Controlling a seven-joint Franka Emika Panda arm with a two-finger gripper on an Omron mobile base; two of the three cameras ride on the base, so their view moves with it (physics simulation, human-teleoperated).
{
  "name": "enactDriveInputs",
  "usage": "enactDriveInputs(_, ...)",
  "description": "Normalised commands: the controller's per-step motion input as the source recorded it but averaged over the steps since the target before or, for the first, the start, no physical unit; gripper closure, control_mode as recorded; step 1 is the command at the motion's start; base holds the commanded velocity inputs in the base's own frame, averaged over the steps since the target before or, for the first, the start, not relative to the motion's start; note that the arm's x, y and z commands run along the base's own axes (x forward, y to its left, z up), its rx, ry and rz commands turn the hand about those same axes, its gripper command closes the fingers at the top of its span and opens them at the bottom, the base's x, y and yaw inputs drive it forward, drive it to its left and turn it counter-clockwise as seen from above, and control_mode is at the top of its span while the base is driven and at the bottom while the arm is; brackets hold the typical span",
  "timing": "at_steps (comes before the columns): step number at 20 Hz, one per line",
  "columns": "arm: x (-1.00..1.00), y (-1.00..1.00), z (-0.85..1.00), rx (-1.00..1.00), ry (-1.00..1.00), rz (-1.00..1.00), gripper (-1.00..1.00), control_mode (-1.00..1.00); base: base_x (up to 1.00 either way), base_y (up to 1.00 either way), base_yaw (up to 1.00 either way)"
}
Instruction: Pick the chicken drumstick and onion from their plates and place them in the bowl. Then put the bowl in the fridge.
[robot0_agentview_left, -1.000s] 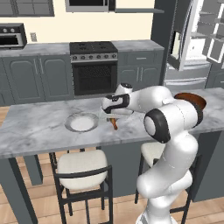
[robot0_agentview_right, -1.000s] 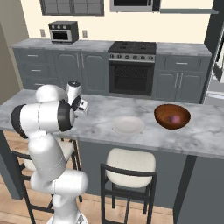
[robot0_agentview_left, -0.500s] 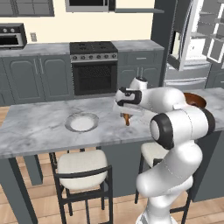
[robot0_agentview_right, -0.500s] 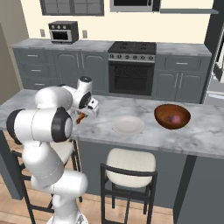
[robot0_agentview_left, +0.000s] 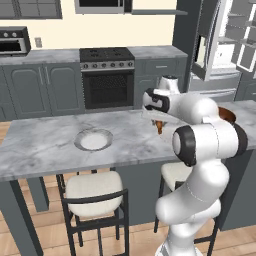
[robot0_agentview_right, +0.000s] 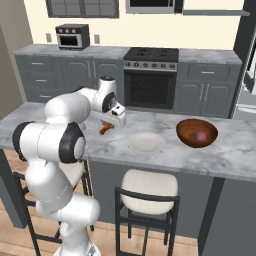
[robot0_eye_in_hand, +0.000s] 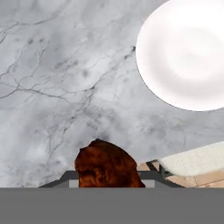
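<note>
Three views to go by, so biggest things first. The tall silver-grey double-door fridge stands open at the far right of my left base view, bright white shelves and door bins showing. In front of it runs the long grey marble table, with a couple of cushioned black-framed stools tucked under its near edge.

The white arm reaches out low over the table. Off to its side sits the wide glossy reddish-brown bowl, and the small round reddish-purple onion is lying inside it.

Two plates on the marble: the round shallow dish with a grey rim and white centre sits well apart from the arm in the left base view, and the pale round plate lies between the arm and the bowl in the right base view. Through the hand view that pale plate is up in the top right corner.

The tool is closed down narrow on the slim orange-brown chicken drumstick, which hangs from it just above the table, beside the pale plate. In the hand view the dark end of it pokes up at the bottom.
</note>
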Motion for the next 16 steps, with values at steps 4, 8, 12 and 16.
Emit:
enactDriveInputs(4,0.00,-0.67,0.27,-0.02,0.12,-0.25,1.00,-1.00,0.00,0.00,0.00)
enactDriveInputs(8,0.00,-0.72,0.17,0.00,0.24,-0.33,1.00,-1.00,0.00,0.00,0.00)
enactDriveInputs(12,-0.01,-0.70,0.09,0.00,0.23,-0.35,1.00,-1.00,0.00,0.00,0.00)
enactDriveInputs(16,0.00,-0.73,0.06,0.00,0.24,-0.34,1.00,-1.00,0.00,0.00,0.00)
